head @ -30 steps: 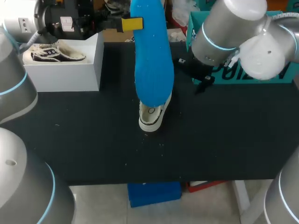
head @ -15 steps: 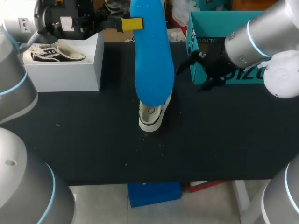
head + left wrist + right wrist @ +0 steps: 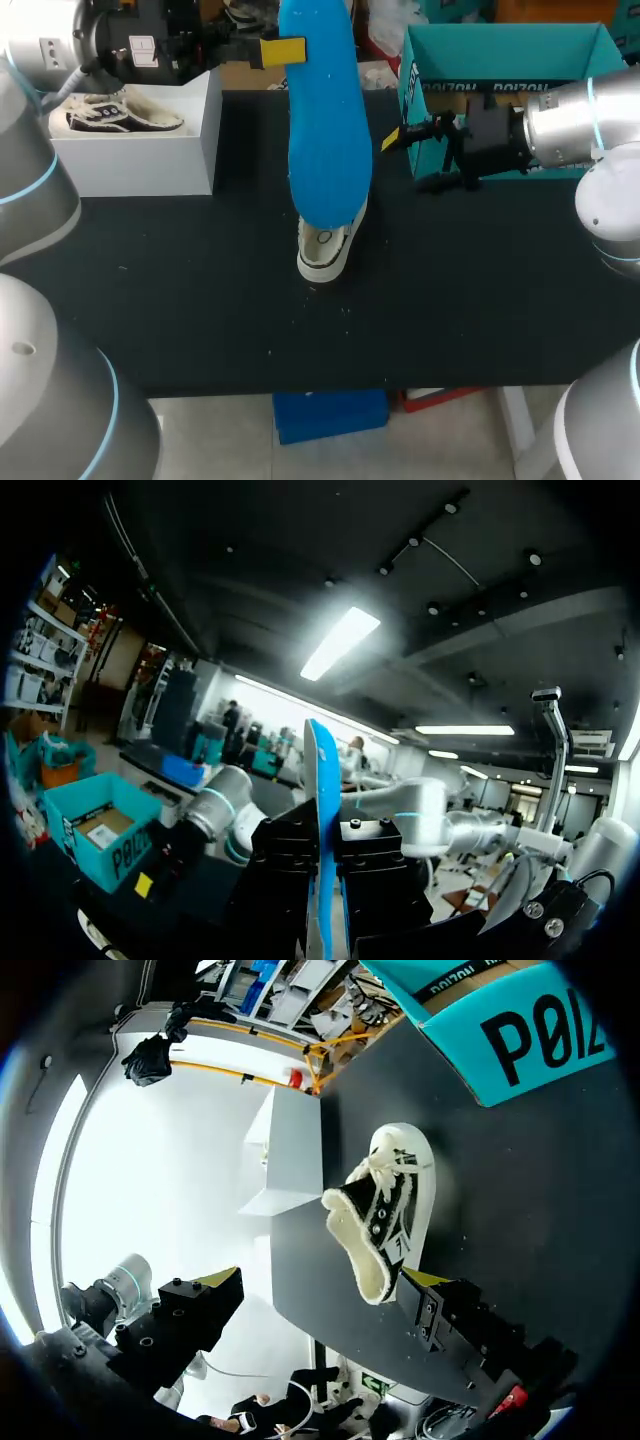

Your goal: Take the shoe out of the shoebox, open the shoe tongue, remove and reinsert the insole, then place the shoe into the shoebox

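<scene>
Shoe point(image 3: 325, 250), second shoe point(image 3: 120, 112), one insole point(image 3: 325, 120) clamped in left jaws, right jaws gaping, empty

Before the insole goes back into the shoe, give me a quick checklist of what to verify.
1. Insole clamped in left gripper: ok.
2. Shoe on the table, under the insole in the head view: ok.
3. Right gripper open, apart from the shoe: ok.
4. Shoe steadied for insertion: not ok, nothing holds it.
5. Tongue pulled open far enough: cannot tell.
</scene>
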Robot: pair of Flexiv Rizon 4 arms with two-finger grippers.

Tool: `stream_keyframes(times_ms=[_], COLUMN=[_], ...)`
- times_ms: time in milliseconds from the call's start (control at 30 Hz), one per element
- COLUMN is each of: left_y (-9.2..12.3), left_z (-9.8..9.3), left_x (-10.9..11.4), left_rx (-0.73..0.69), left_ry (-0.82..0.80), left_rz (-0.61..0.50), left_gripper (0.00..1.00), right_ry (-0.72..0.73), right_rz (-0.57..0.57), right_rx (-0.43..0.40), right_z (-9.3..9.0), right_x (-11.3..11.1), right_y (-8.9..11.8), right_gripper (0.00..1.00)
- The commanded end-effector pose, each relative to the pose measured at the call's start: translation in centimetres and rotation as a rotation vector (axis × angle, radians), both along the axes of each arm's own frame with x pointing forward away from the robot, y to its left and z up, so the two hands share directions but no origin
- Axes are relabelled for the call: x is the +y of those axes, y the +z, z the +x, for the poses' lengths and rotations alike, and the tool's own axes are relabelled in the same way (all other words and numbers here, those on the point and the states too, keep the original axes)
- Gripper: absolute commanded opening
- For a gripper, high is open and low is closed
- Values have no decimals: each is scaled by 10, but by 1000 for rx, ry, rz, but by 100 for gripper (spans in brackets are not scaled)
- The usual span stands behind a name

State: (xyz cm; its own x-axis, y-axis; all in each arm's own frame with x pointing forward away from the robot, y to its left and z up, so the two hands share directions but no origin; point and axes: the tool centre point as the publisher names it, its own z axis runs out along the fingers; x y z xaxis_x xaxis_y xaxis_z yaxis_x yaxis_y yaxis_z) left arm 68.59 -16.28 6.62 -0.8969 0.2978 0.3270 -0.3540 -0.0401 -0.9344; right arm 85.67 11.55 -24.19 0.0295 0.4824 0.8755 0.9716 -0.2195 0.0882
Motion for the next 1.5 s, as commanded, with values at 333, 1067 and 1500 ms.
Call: stream_keyframes(times_ms=[333,1067,1500], left_y=[-1,-20,-20], left_z=[-1,-31,-31], left_x=[0,2,2], left_rx=[-1,-992,-992], left_ry=[1,211,211], left_rz=[0,82,82], left_gripper=[0,0,0], right_ry=[29,18,18], right_rz=[439,412,412], right_rx=[-126,-128,-128], right_z=[-10,-16,-16], right_x=[-1,-1,-1], right_y=[-2,-5,-5], right_gripper=[100,100,100])
